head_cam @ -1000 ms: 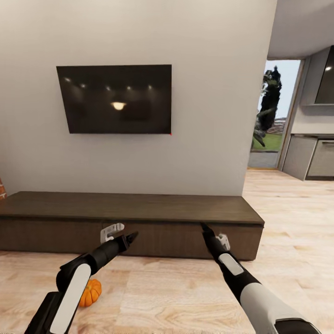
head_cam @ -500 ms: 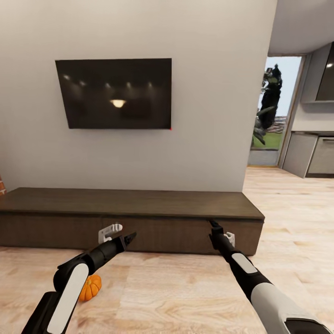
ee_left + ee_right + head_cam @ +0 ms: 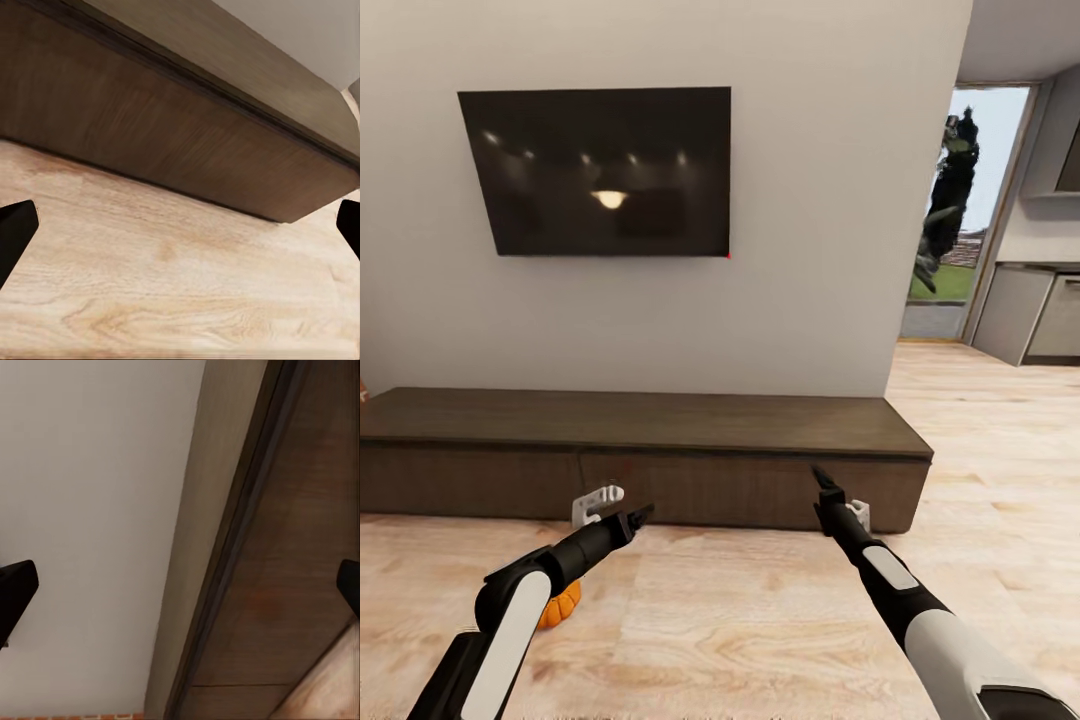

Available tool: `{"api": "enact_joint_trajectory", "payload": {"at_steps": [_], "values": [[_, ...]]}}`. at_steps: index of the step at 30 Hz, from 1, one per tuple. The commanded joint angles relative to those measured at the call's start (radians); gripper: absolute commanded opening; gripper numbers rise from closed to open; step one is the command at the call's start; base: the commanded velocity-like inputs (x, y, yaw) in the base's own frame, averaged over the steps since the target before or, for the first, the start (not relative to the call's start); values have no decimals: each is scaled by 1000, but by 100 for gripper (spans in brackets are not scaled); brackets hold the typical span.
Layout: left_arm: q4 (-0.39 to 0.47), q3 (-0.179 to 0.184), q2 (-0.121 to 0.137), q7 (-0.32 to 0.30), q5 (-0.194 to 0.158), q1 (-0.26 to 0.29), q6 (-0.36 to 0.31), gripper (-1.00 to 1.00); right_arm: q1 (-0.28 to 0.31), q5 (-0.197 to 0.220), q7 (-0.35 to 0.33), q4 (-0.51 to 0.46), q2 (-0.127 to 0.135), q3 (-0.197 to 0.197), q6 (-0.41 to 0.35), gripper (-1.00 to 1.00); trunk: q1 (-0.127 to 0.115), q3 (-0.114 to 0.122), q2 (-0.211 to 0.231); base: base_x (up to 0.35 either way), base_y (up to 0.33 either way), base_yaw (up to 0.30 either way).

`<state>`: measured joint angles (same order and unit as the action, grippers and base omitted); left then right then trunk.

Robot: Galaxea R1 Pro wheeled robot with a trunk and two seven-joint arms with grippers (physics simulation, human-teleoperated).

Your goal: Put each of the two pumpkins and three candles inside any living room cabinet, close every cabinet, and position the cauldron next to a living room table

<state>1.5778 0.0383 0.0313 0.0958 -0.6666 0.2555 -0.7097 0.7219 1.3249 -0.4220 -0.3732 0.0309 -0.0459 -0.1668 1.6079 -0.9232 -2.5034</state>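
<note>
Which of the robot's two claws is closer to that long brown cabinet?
The right claw: its tip reaches the cabinet front near the top edge. The left claw hangs lower, over the floor, short of the cabinet.

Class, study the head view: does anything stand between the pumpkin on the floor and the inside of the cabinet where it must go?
Yes. The cabinet is shut: its drawer fronts sit flush, closing off the inside. The pumpkin lies on the floor, partly hidden behind the left arm. The open floor between them looks unobstructed.
</note>
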Motion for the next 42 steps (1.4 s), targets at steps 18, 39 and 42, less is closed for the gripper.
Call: {"api": "enact_joint_trajectory", "payload": {"at_steps": [18,39,42], "values": [[5,2,1,10,-10,-5,-2,100,1,8,-2,-1,2,-6,-8,100,8,-71,-5,0,0,0],[5,2,1,9,-11,-5,-4,100,1,8,-1,-1,6,-6,-7,100,15,-129,-8,0,0,0],[4,2,2,9,-12,-5,-5,100,1,8,-2,-1,6,-6,-7,100,15,-129,-8,0,0,0]]}}
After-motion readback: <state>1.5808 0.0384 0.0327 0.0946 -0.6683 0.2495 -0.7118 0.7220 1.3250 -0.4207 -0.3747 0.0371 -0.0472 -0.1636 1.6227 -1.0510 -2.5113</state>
